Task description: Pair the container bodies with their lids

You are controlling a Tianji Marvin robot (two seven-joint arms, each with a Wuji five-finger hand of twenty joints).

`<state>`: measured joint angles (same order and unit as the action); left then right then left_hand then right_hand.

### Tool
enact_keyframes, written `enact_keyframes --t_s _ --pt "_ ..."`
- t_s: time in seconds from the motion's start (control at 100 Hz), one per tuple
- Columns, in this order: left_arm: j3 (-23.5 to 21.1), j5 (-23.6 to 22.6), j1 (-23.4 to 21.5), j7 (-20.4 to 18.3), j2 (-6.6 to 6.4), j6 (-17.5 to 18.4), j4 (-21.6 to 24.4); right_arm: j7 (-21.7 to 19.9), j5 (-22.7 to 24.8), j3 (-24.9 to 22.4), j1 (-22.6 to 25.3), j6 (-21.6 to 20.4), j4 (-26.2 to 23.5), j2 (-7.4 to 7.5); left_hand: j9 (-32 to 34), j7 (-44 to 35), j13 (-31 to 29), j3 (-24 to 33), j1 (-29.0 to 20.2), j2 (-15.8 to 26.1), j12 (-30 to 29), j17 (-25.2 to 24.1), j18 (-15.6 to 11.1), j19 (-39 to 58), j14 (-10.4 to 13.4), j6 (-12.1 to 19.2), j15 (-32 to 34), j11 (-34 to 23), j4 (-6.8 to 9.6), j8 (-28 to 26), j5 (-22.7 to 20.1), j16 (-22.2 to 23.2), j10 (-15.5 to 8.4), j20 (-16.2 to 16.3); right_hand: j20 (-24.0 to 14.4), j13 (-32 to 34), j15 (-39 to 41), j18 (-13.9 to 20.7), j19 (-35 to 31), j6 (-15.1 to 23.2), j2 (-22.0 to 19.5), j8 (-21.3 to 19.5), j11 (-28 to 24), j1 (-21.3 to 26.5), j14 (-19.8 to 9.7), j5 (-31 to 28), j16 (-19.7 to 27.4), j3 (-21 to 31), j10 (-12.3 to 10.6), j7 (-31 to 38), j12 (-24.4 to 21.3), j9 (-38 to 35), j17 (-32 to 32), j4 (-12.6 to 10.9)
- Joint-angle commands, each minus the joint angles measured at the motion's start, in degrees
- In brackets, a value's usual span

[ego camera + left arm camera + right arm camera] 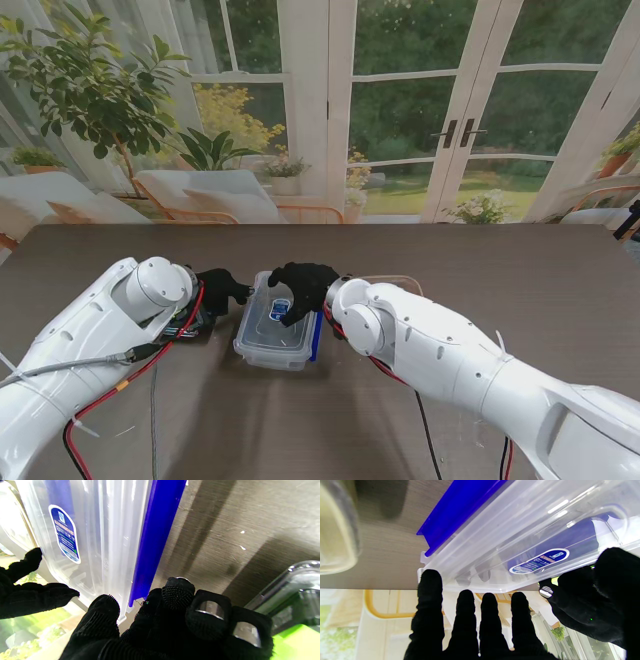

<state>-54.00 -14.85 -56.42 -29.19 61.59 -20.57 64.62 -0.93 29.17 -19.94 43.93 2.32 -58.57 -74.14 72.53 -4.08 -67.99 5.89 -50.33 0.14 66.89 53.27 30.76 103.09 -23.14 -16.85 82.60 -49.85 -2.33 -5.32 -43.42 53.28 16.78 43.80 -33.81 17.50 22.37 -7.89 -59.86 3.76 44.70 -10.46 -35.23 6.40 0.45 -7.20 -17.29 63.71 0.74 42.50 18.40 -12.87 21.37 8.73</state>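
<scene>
From the stand's view, a clear plastic container with a blue label lies mid-tabletop, well in from every edge, with a blue side latch showing along its right side. The right robot hand rests spread over the container's far end, fingers apart, not closed round anything. The left robot hand sits just beside the container's left side, by a dark device with a green patch; a second clear piece shows behind the right wrist.

The left wrist view shows the left robot hand's fingertips curled near the end of the blue latch; whether they touch or grip the container's corner, I cannot tell.

The right wrist view shows the right fingers straight and spread along the container's rim, holding nothing.

The container looks light, stiff and slick, so it would likely slide under a push; the rim and short ends seem the surest places to pinch.
</scene>
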Motion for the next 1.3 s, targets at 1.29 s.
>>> enact_keyframes --t_s 1.29 --pt "5.51 9.65 4.49 1.77 3.84 -3.88 -8.62 -2.11 -0.99 0.95 1.38 -0.53 1.93 -0.51 -7.31 4.90 4.01 -6.92 0.50 2.99 -0.55 -4.85 1.17 -0.67 -5.81 16.41 -2.25 3.68 -0.02 3.50 19.37 1.39 6.35 4.97 6.13 2.55 1.52 6.20 17.90 0.40 -0.54 -0.40 -0.37 0.82 1.43 2.35 -1.27 -0.74 -0.71 0.44 0.54 0.64 -23.27 0.76"
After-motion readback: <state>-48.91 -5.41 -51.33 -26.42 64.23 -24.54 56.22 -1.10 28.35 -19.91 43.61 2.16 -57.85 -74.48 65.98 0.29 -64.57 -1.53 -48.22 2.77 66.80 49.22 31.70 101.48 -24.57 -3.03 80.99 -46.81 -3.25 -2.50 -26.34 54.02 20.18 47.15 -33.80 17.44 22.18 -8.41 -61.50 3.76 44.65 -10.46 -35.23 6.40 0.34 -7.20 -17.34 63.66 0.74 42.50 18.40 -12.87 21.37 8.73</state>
